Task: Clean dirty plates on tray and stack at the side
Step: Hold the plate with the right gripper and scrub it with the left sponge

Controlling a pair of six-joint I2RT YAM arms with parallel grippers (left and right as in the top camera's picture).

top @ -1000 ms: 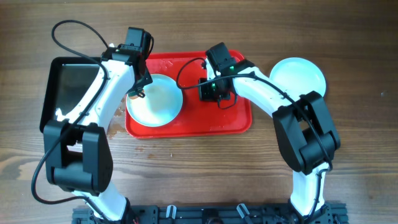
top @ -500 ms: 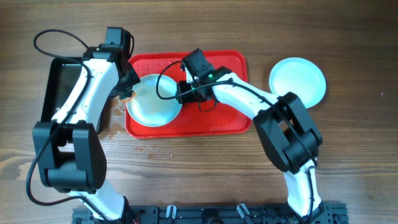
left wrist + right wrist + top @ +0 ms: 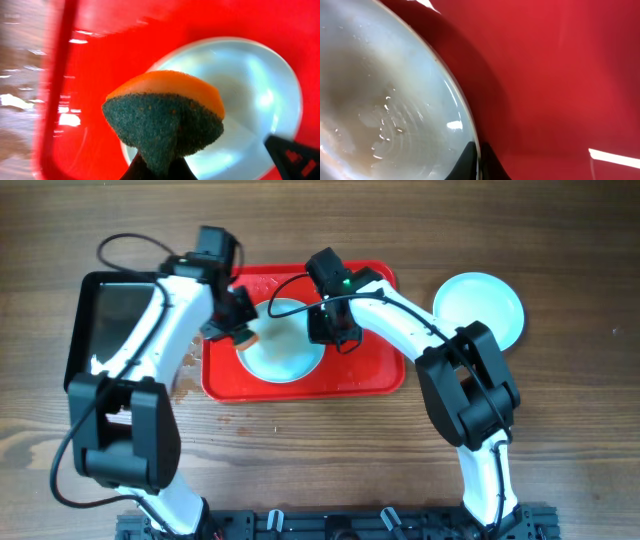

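A pale mint plate (image 3: 285, 348) lies on the red tray (image 3: 370, 370); it also shows in the left wrist view (image 3: 250, 100) and, wet and streaked, in the right wrist view (image 3: 385, 100). My right gripper (image 3: 330, 332) is shut on that plate's right rim (image 3: 479, 157). My left gripper (image 3: 238, 330) is shut on an orange-and-green sponge (image 3: 165, 117) at the plate's left edge. A second plate (image 3: 480, 310) lies on the table right of the tray. A third plate is not seen.
A glossy black tray (image 3: 110, 320) lies left of the red tray. Water drops wet the wood by the red tray's lower left corner (image 3: 190, 385). The red tray floor (image 3: 560, 75) is bare to the right of the held plate.
The plate has shifted right toward the tray's middle with my right gripper on its rim. My left gripper with the sponge has moved right, back to the plate's left edge.
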